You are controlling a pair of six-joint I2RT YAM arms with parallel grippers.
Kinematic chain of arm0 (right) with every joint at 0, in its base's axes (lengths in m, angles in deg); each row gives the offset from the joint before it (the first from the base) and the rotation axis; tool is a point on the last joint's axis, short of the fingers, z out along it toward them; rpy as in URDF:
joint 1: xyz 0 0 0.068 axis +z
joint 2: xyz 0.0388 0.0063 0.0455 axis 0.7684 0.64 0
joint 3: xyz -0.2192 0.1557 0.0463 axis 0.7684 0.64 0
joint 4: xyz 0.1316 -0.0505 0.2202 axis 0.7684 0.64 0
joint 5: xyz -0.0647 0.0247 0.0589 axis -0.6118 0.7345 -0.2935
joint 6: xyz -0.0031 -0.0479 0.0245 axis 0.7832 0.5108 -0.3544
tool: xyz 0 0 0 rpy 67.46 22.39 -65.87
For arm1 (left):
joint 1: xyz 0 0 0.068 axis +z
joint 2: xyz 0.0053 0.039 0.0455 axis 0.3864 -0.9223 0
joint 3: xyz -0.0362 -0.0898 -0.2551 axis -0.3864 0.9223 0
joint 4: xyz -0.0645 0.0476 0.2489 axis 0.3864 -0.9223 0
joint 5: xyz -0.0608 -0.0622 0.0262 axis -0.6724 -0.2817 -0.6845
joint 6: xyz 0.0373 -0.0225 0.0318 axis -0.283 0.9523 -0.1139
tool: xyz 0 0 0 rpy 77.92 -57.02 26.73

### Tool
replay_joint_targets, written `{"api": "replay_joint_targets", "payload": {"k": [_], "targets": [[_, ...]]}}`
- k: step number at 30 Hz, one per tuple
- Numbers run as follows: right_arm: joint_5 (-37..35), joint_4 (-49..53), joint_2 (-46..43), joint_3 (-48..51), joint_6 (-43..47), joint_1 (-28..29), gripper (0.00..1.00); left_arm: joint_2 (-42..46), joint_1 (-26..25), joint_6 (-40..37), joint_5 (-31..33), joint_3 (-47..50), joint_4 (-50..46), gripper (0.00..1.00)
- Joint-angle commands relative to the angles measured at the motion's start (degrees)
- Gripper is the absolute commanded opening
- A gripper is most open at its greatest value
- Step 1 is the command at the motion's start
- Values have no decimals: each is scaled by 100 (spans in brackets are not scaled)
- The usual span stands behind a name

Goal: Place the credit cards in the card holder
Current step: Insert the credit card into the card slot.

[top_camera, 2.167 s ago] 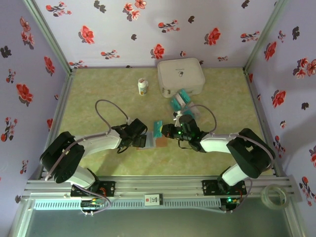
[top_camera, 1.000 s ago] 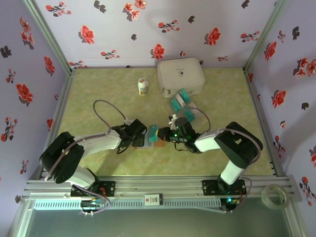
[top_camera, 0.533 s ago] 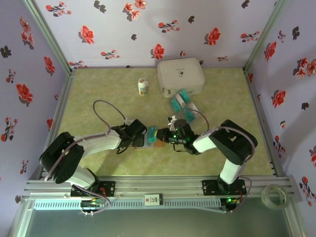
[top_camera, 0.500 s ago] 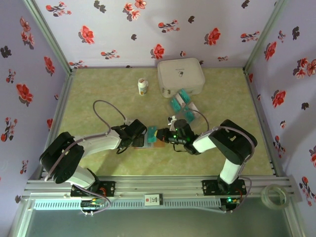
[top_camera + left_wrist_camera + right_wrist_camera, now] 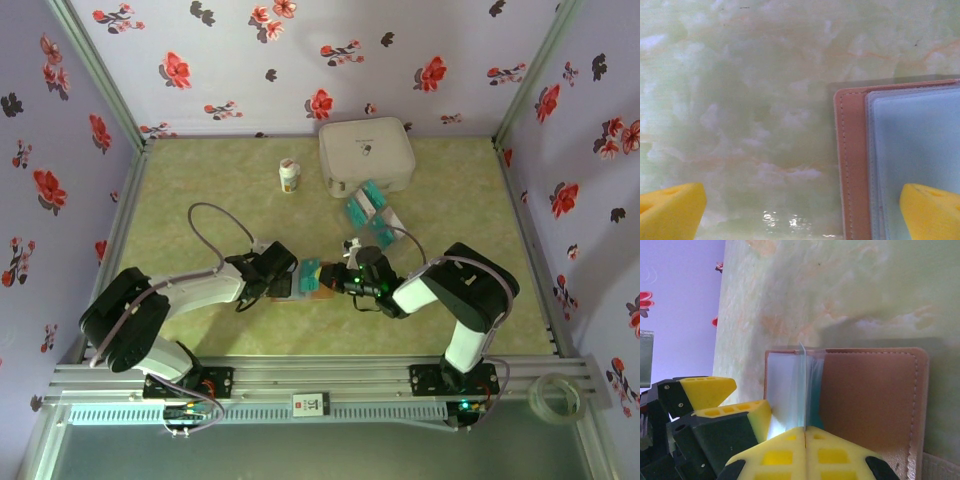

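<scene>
the right fingers (image 5: 805, 440), clamped on a teal credit card (image 5: 802, 385), had carried it leftward to the open card holder (image 5: 875, 400) on the surface. it stood on edge at the blue-grey pocket, seemingly entering. the left fingers (image 5: 291, 284) stayed spread wide astride the holder's edge.

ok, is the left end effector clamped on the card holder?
No: the left end effector is wide open, one yellow finger over the card holder, the other over the table.

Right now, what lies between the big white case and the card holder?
In the top view, loose credit cards lie scattered on the table between the white case and the card holder.
</scene>
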Motion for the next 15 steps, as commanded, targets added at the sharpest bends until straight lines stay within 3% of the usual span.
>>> {"api": "replay_joint_targets", "payload": {"k": [1,15], "targets": [[-58,-147,-116,91,-46,60,0,198,-36,-82,298,3,-503,100],[-194,403,-368,90,210,53,0,449,-206,-390,123,-338,-473,100]]}}
